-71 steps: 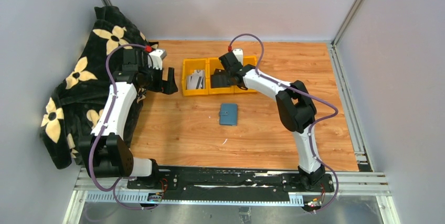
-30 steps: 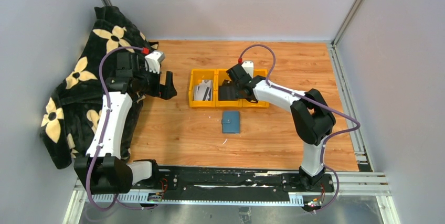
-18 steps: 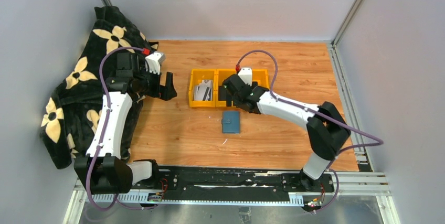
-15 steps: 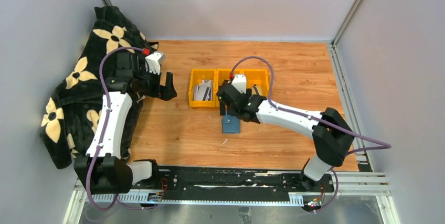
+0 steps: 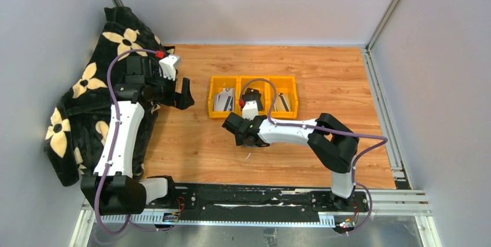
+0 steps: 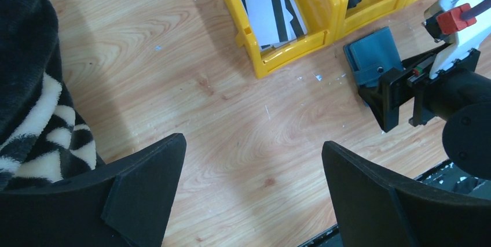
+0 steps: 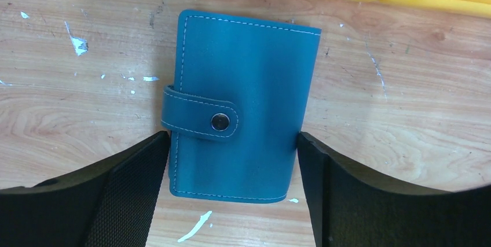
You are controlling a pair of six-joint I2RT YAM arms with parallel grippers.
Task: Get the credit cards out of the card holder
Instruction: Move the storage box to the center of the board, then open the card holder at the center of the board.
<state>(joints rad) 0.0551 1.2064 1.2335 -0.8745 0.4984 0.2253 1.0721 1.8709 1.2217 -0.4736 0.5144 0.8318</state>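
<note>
Looking from above, I see little of the small teal-blue folding card holder (image 7: 240,120) under the right gripper (image 7: 233,143); it lies snapped shut on the wooden table (image 5: 191,143), just before the yellow plastic bins (image 6: 289,47). That arm reaches low leftward, fingers (image 7: 133,195) spread astride it. My left gripper (image 6: 253,146) hangs wide apart beside the flowered black blanket (image 5: 87,85)

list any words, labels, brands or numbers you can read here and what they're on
None readable. The card holder is plain teal; its snap shows no legible mark. The credit cards in the yellow bin show only dark stripes; any print is too small.
</note>
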